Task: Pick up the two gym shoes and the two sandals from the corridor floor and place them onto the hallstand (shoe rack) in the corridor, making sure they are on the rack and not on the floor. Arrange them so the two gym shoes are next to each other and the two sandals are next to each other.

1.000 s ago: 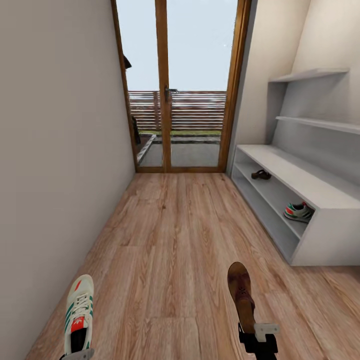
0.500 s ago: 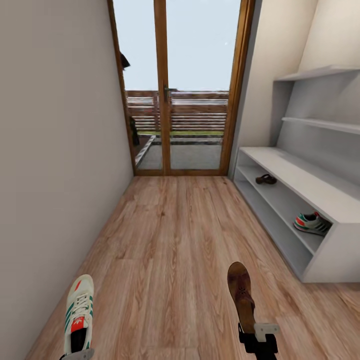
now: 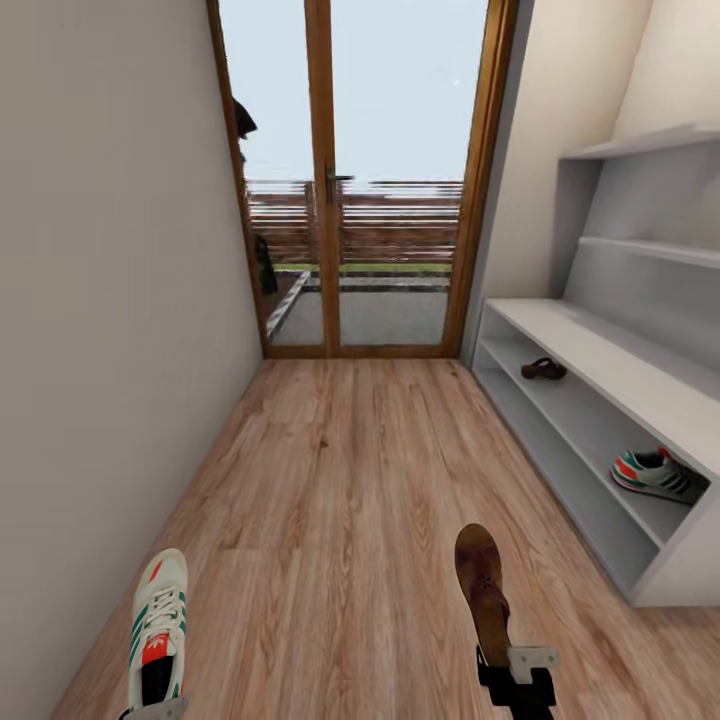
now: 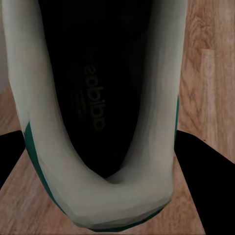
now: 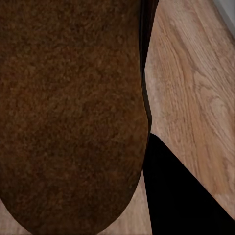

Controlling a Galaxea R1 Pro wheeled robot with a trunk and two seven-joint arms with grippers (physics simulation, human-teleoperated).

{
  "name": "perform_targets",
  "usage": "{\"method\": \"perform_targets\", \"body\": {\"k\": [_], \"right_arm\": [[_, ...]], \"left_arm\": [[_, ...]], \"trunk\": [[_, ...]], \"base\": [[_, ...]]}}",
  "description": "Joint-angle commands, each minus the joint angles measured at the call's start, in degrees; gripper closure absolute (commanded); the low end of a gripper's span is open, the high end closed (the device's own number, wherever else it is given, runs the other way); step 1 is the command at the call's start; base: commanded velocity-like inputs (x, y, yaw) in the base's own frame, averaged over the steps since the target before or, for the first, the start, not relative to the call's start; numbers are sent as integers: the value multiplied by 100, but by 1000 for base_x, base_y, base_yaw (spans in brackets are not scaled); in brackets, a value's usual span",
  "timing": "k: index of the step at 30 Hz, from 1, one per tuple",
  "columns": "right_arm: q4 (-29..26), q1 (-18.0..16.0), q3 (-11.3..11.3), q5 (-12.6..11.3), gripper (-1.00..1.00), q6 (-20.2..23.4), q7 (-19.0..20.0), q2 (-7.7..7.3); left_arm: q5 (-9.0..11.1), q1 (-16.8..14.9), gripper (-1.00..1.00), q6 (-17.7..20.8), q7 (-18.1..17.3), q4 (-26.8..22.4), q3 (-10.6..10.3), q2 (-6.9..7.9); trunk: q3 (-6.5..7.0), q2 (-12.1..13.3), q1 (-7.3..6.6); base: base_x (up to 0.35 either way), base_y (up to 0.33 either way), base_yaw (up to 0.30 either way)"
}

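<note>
The gym shoe [image 3: 158, 628] held at its heel by the left gripper [image 3: 155, 712] points toward the glass door [image 3: 362, 180]. Likewise the sandal [image 3: 484, 594] pinched by the right gripper [image 3: 515, 672]. Their mates, the second sandal [image 3: 543, 369] and second gym shoe [image 3: 657, 474], sit well apart on the hallstand [image 3: 610, 380] shelf.

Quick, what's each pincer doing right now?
Left pincer: closed on a gym shoe.
Right pincer: closed on a sandal.
</note>
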Motion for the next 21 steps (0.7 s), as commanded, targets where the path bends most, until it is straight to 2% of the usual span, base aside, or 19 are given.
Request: {"method": "perform_targets", "body": {"k": [1,21], "right_arm": [[7,-4,-47,46,100,-16,2,-1],[5,-4,-47,41,100,-19,-21,-9]], "left_arm": [[-53,-5,100,-21,-17,2,40,-5],[-53,-6,100,-21,-17,1,40,-5]], "trunk": [[-5,-2,2],[-5,-2,2]], "base": [[336,0,0],[337,0,0]]}}
